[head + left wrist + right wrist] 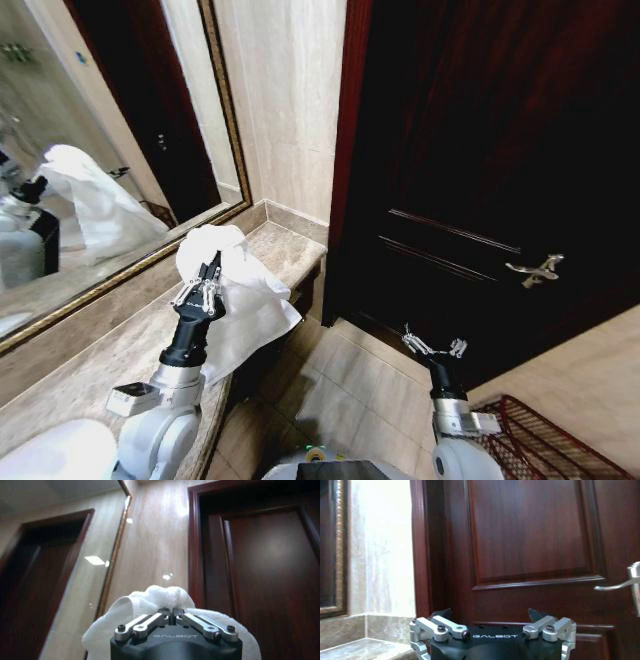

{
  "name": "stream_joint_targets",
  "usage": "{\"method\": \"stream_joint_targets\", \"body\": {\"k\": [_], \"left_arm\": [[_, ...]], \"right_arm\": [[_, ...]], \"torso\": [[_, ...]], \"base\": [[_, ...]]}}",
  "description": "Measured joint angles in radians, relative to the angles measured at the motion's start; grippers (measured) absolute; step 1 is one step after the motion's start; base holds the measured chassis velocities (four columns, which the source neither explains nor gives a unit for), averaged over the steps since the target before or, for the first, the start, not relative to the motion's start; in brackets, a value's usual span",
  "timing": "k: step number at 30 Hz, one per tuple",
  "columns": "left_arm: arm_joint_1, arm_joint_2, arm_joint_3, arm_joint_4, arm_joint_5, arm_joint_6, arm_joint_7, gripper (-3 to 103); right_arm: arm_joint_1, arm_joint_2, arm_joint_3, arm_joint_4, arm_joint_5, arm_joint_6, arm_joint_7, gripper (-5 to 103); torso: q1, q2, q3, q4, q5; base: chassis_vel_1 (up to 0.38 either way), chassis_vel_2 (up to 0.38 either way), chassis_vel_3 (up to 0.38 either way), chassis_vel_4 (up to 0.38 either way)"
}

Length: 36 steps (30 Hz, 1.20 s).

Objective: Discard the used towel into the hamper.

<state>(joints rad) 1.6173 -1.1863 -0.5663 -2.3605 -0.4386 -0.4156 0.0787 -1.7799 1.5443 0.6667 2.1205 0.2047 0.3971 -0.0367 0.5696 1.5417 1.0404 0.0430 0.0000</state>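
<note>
My left gripper [208,277] is raised over the marble counter [110,350], fingers pinched on the white towel [240,295]. In the head view the cloth bunches above my fingertips and drapes down toward 4 o'clock, hanging past the counter's front edge. In the left wrist view my fingers [150,621] are pressed together, with a knot of towel [162,596] bulging out at 12 o'clock beyond them.

The mirror [90,150], at 10 o'clock from the left gripper, shows the towel's reflection.

My right gripper [433,346] sits low at 4 o'clock in the head view, out over the tiled floor [350,385], in front of the dark wooden door [480,150]. Its fingers are spread apart, nothing between them. In the right wrist view the two fingertips [441,613] stand well apart, with the door panel behind and the door handle [620,585] at 3 o'clock.

The hamper [540,440], reddish-brown open wire, stands on the floor at the 5 o'clock corner of the head view, just beside my right arm, well apart from the towel.
</note>
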Motion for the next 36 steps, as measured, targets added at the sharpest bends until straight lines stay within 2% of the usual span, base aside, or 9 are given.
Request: {"method": "stream_joint_targets", "body": {"k": [36], "left_arm": [[0.031,-0.018,0.027,0.002,0.024,-0.006,0.033,2]], "right_arm": [[-0.007,0.01,0.008,-0.016,0.005,0.029,0.023,100]], "torso": [[0.0,0.0,0.0,0.0,0.0]], "base": [[-0.112,-0.117,-0.114,-0.116]]}}
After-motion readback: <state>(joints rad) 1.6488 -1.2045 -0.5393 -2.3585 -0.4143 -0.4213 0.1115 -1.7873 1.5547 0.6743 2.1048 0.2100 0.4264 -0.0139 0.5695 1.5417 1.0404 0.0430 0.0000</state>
